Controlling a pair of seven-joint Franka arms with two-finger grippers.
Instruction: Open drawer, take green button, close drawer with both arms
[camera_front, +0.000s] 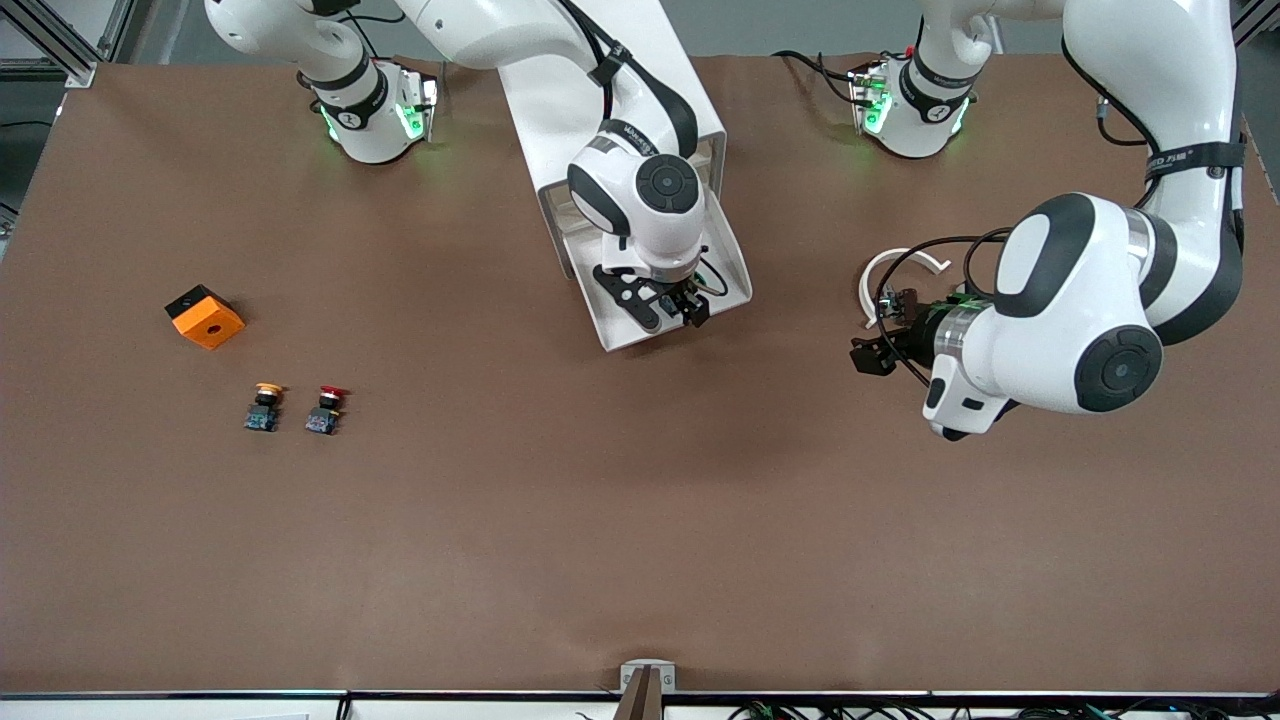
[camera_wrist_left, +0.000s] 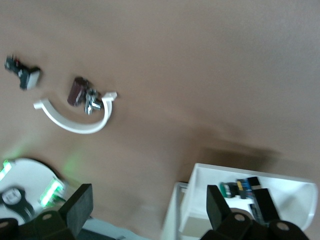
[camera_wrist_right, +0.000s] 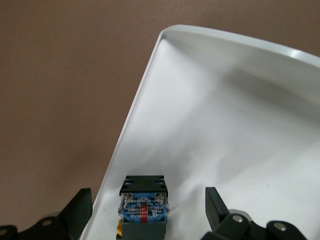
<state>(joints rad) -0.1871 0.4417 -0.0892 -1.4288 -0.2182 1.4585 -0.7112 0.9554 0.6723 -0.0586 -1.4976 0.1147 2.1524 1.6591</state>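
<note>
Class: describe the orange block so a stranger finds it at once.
Look toward the right arm's end of the brown table. There, farther from the front camera than the yellow-capped button and red-capped button, sits the block: the only orange thing.

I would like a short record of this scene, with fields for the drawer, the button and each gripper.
drawer: pulled out of the white cabinet, open
button: lying in the drawer, between the right gripper's fingers, not yet gripped
right gripper: open, lowered into the drawer
left gripper: open, moving over the table near a white curved piece
</note>
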